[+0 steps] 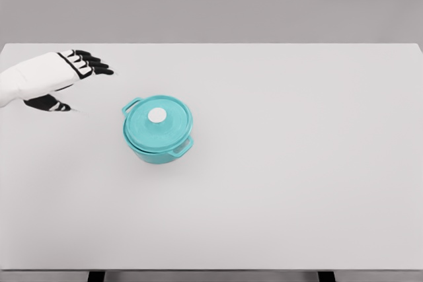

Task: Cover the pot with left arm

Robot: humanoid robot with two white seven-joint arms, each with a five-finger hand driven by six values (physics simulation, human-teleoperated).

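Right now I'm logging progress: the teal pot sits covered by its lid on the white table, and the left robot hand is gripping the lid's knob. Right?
Not quite. The teal pot does sit covered by its lid on the white table, but the left robot hand is not on the knob: the head view shows it open, off to the pot's left.
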